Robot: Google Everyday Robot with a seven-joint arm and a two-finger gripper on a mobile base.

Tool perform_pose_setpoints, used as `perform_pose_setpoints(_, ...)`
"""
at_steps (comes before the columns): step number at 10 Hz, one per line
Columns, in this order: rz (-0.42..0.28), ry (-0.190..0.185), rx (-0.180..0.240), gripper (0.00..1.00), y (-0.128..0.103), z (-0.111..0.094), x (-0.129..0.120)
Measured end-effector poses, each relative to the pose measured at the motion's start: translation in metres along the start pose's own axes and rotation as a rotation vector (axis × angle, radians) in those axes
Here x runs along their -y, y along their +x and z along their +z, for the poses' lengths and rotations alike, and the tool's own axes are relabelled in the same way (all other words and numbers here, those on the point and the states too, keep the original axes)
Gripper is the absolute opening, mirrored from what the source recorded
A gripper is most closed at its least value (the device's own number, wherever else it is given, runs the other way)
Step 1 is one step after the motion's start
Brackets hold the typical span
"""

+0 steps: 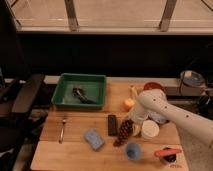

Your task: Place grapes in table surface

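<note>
The grapes [123,133], a dark reddish-purple elongated bunch, lie on the table surface [75,152], a light tan plank top, just right of a flat black bar [112,125]. My white arm reaches in from the right, and my gripper [135,119] is right at the upper end of the bunch, pointing down-left. I cannot see whether it still touches the grapes.
A green tray [65,95] with a dark object stands at the back left. A blue sponge [93,139], a fork [62,130], a blue cup [133,150], a white cup [150,129], a red-topped item [167,153], an orange fruit [128,104] and a red bowl [154,86] surround the grapes.
</note>
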Motion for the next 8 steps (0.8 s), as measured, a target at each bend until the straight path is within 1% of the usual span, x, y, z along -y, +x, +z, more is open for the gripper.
perform_pose_setpoints(1, 0.001, 0.002, 0.000, 0.09, 0.001, -0.001, 0.000)
perform_pose_setpoints(2, 0.000, 0.002, 0.000, 0.02, 0.000, -0.001, 0.000)
perform_pose_setpoints(4, -0.003, 0.006, -0.004, 0.00, 0.000, -0.002, 0.002)
perform_pose_setpoints(5, 0.005, 0.023, -0.014, 0.00, -0.002, -0.007, 0.006)
perform_pose_setpoints(6, 0.013, 0.041, -0.028, 0.00, -0.002, -0.015, 0.012)
perform_pose_setpoints(7, 0.025, 0.064, -0.043, 0.00, -0.003, -0.029, 0.021)
perform_pose_setpoints(8, 0.035, 0.091, -0.059, 0.00, -0.005, -0.051, 0.037)
